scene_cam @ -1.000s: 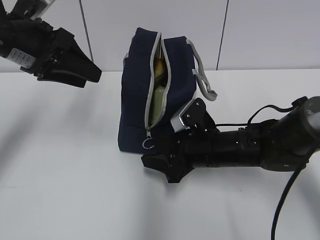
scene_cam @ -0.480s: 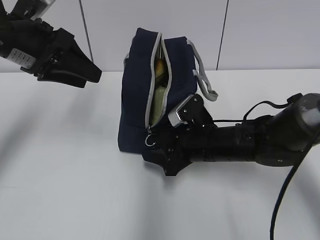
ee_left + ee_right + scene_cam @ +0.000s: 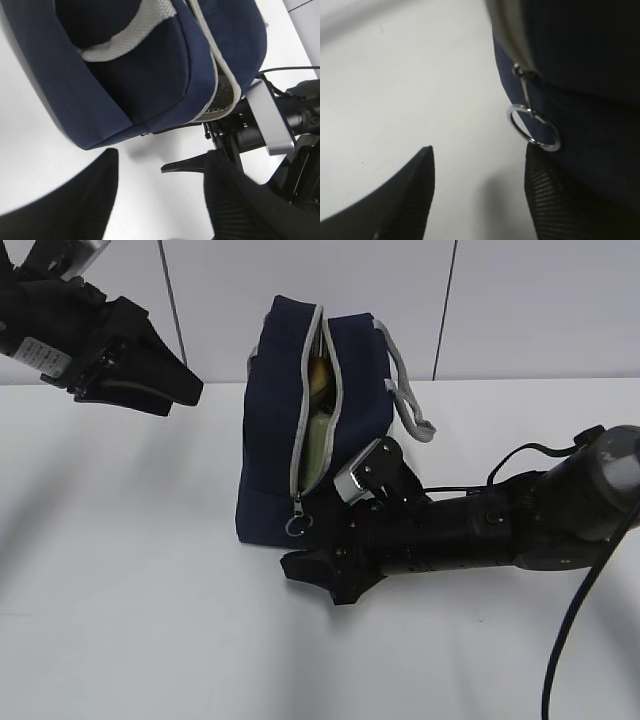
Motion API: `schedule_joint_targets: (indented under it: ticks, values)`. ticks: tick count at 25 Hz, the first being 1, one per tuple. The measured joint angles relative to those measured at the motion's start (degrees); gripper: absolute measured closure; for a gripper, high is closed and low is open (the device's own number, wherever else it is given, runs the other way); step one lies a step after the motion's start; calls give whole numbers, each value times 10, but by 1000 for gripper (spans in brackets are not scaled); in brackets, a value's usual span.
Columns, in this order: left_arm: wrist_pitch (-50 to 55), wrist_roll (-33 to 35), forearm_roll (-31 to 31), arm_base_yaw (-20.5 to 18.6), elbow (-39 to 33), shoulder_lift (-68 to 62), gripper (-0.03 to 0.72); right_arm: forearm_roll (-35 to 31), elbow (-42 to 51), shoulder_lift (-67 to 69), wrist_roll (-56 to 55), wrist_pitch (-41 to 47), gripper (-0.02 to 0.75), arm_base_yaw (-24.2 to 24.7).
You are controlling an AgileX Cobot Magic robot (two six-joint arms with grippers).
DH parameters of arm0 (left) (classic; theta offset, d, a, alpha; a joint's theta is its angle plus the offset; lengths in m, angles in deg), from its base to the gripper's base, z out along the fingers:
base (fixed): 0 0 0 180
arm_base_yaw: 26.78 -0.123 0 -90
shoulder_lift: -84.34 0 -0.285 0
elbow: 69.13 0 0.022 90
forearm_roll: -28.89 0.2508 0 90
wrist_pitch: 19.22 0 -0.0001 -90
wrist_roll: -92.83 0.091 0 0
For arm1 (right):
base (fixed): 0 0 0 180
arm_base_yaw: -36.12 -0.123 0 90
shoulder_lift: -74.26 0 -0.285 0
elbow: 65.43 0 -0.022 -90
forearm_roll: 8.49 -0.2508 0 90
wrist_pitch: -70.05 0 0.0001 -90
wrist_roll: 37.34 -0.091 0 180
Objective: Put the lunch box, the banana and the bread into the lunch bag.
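Item: bag (image 3: pixel 270 455), navy, standing on the table (image 3: pixel 130 620), zip open; a yellowish thing and a pale green one show through the slot, so packing looks done. Ring pull (image 3: pixel 534 127) hangs at the slot's low end. My right claw (image 3: pixel 318 575): parted, empty, just below the ring. My left claw (image 3: pixel 150 375): parted, empty, raised well off to the side. Step in hand, I judge: zipping up. Next: bring my right fingers around the ring, pinch, draw along the zip.
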Motion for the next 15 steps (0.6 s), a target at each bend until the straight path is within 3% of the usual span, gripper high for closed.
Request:
schedule_joint_targets:
  ticks: [15]
  values:
    - [0,0,1,0,0,0,296,0,0,-8,-16,42,313,0]
